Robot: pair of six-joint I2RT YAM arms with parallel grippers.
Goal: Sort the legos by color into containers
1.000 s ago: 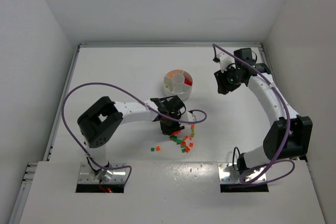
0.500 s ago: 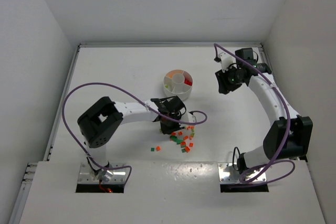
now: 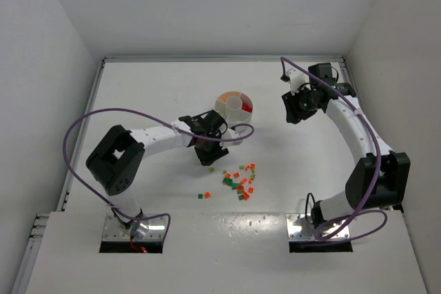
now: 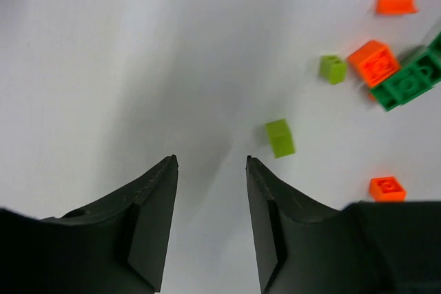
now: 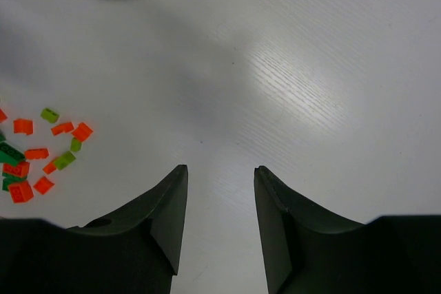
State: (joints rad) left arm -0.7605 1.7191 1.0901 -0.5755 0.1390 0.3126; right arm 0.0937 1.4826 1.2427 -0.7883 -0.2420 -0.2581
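Lime legos (image 4: 280, 137), two, lie ahead of the left jaws.

The left gripper (image 4: 210, 162) now sits clear of the scattered legos (image 3: 240, 184), shifted toward the desk's left edge, and the arm's elbow lies further left. Its wrist now hides the white dish's (image 3: 233, 93) near-left rim.

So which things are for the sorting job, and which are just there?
For the job: legos, dish, left gripper, right gripper.
Just there: purple cables, table.
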